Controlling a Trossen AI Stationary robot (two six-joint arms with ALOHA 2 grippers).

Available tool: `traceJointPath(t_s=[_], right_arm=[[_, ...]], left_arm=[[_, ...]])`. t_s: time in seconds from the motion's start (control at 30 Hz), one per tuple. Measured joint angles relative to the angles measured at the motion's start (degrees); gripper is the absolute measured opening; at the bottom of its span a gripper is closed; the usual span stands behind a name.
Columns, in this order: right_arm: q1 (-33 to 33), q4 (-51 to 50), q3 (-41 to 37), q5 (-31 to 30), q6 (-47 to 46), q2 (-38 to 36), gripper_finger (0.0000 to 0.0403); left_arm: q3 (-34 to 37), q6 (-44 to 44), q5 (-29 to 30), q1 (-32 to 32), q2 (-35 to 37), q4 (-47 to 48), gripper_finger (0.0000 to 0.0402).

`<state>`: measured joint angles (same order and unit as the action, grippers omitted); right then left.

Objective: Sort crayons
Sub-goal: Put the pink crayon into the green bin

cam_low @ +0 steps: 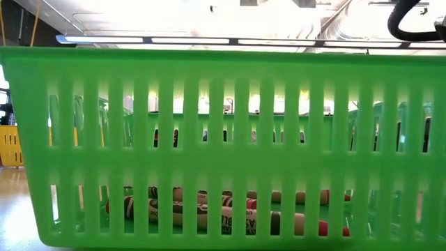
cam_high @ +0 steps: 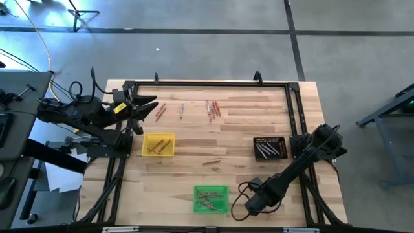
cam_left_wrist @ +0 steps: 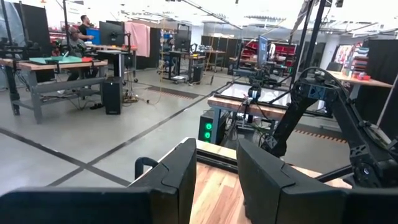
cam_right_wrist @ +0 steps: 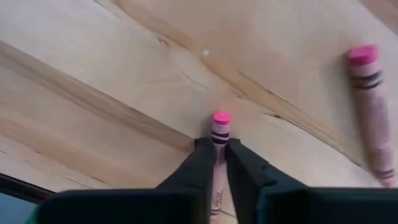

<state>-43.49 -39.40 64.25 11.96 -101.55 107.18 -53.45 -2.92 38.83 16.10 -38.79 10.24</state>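
Right pincer (cam_right_wrist: 219, 163): we see it pinching a pink-tipped crayon (cam_right_wrist: 219, 134) over the tabletop (cam_right_wrist: 112, 81).
Left pincer (cam_left_wrist: 216, 171): spread, empty, at the tabletop's far-left corner.

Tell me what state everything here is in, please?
Left gripper: open, empty.
Right gripper: shut on pink crayon.
Green tray: holds crayons.
Yellow tray: holds a few orange crayons.
Black tray: holds pale crayons.
Loose crayons: lying unsorted on the table.

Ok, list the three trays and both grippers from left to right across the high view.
Left gripper → yellow tray → green tray → right gripper → black tray.
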Motion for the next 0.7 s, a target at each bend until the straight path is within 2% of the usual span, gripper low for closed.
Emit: traceJointPath(t_s=[0.07,0.17,0.43,0.57,0.7], right_arm=[[0.3,0.5,0.0,0.0,0.0,0.0,0.0010],[0.8,1.1,0.2,-1.6,0.2,-0.3,0.0014],[3.5,1.0,5.6,-22.5,13.3,-2.1,0.0003],[4.9,5.8,7.8,-32.3,25.6,-2.2,0.0003],[6.6,16.2,7.8,-33.6,39.4,-2.2,0.0002]], left_arm=[[0.0,0.0,0.0,0.0,0.0,0.0,0.0101],[0.0,0.0,0.0,0.0,0.0,0.0,0.0101],[0.0,-2.1,0.0,0.0,-0.4,0.1,0.0101],[0.0,-2.6,0.0,0.0,-0.9,0.1,0.0101],[0.0,-2.5,0.0,0.0,-1.4,0.3,0.0101]])
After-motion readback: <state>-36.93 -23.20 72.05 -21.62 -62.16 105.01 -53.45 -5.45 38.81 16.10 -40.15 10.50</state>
